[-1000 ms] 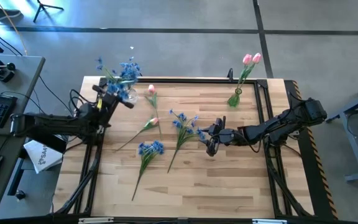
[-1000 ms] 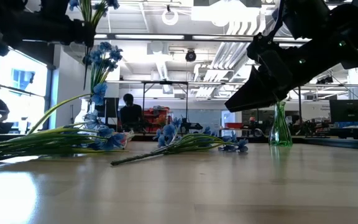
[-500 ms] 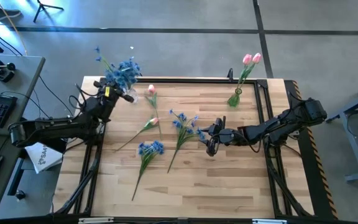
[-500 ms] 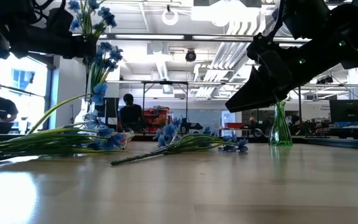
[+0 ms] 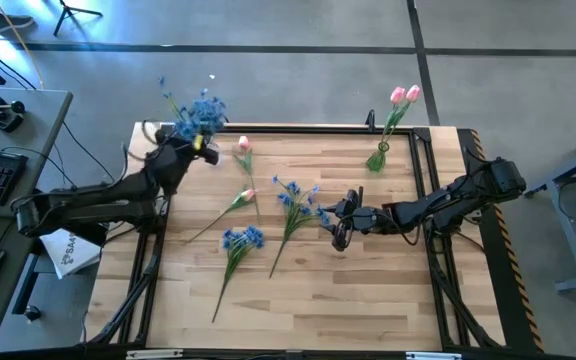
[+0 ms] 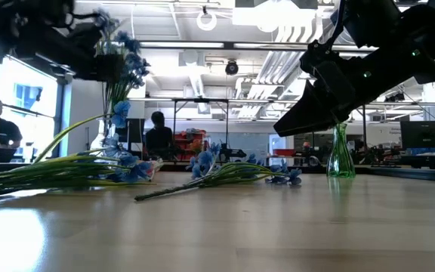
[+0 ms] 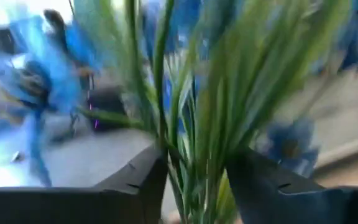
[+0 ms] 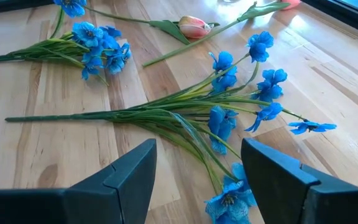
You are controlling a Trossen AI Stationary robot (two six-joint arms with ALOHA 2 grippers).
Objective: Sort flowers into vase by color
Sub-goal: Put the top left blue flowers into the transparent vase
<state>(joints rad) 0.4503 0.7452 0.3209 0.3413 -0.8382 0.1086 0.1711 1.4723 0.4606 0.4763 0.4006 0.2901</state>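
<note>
Flowers (image 5: pixel 290 205) – blue sprays, pink tulips – lie scattered mid-table.

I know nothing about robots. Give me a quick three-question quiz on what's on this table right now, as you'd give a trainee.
1. True or false: the pink tulips stand in the green vase near the table's far right corner.
2. Pick one: what lies just ahead of the right gripper? A, a pink tulip. B, a blue-blossom stem. C, a keyboard.
3. Fill in: the number of loose pink tulips lying flat on the wooden table is ____.

Key: 1 true; 2 B; 3 two.
</note>
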